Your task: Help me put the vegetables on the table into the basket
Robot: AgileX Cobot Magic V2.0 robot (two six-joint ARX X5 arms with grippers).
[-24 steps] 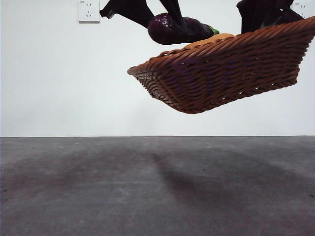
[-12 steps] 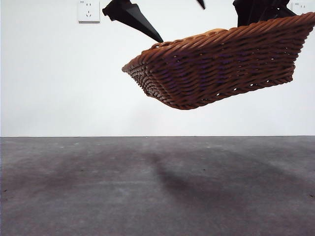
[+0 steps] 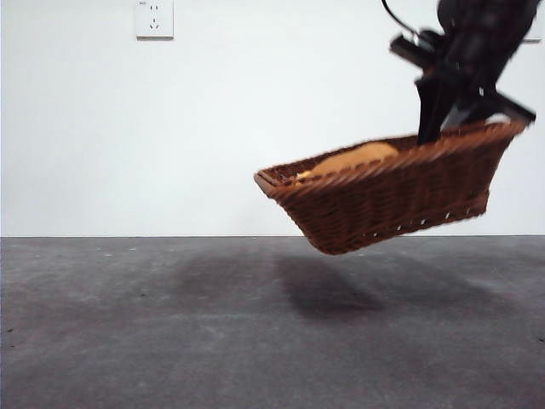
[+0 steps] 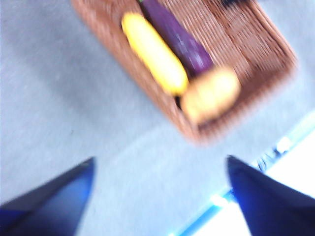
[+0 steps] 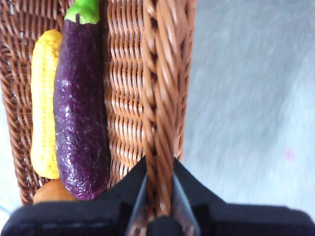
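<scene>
above the worktop: basket [image 3: 387,200] is hanging in the air, tilted, one end higher than the other, clear of the surface
basket: brown woven wicker, braided rim, shadow falling on the worktop [image 3: 170,341] beneath it
right pincer [image 5: 158,196]: gripping the basket rim, black jaws closed on the braided edge, one jaw inside and one outside the wall; in the front view it is coming down from the top right onto the raised end [image 3: 451,111]
left pincer [image 4: 160,196]: jaws spread wide with nothing between them, looking down on the basket from above, apart from it
eggplant [image 5: 81,113]: dark purple, green stem, lying lengthwise inside the basket, near the wall the right pincer is holding; also showing in the left wrist view [image 4: 179,39]
yellow vegetable [image 5: 44,103]: long, bumpy, lying inside the basket right beside the eggplant, touching it along its side; also showing in the left wrist view [image 4: 153,51]
potato [image 4: 210,94]: orange-brown, sitting in the basket at the blunt ends of the other two; its top is showing over the rim in the front view [image 3: 353,158]
worktop: dark grey, mottled
wall: white, socket [image 3: 154,18] at the top left in the front view
blur: left wrist view and front view are motion-blurred
</scene>
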